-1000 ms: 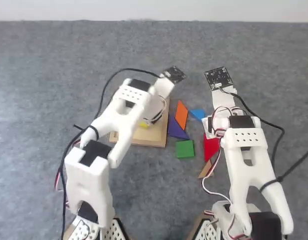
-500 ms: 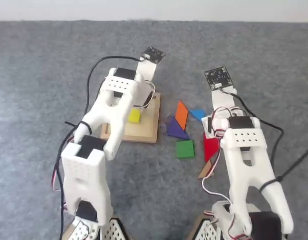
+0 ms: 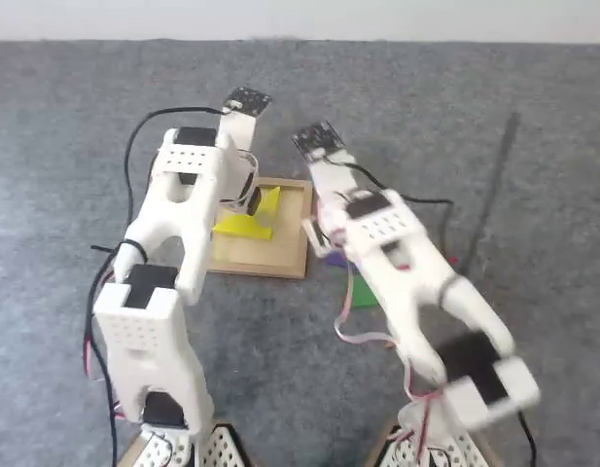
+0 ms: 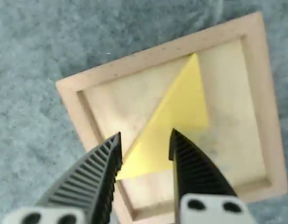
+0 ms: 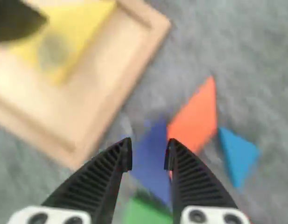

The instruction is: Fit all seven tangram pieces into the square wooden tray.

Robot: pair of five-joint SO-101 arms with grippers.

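We saw the left gripper point(image 4: 144, 137) with its jaws parted and holding nothing, over the yellow triangle point(image 4: 181, 107) lying flat inside the wooden tray point(image 4: 71, 100). The right gripper point(image 5: 148, 142), jaws slightly apart and also holding nothing, hung above the purple piece point(image 5: 151, 161), next to the orange piece point(image 5: 195, 116) and the blue triangle point(image 5: 237, 156) on the carpet point(image 5: 237, 56).

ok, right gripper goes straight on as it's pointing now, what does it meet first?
Probably the purple piece, lying directly ahead of the right gripper. The orange piece sits just off that line. Depth unclear.
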